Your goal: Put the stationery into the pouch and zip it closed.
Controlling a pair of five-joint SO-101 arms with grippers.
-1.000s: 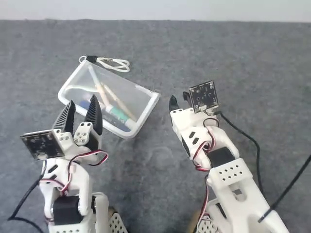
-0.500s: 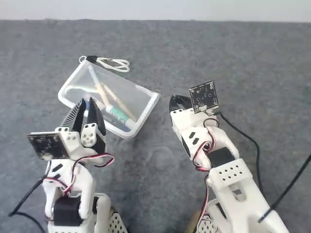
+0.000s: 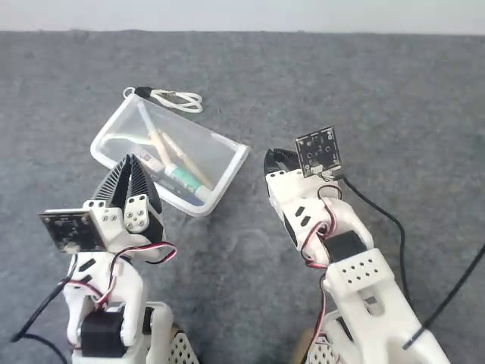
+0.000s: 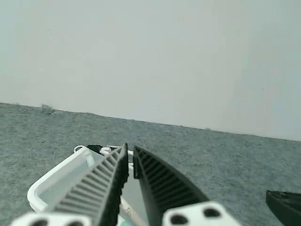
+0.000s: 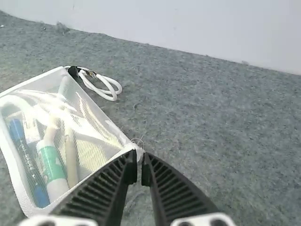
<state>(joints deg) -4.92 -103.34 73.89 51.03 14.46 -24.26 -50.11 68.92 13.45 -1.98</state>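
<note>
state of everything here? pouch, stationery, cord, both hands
Clear mesh pouch with white trim: lying flat on grey carpet, zip unclear.
Stationery: inside the pouch.
White cord loop: slack on the carpet.
Left hand: shut, empty, at the pouch's near side.
Right hand: shut, empty, beside the pouch's corner.

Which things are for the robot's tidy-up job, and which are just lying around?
For the job: pouch, stationery inside it, zip cord, left claw, right claw.
Just lying about: grey table cover, black cable.
</note>
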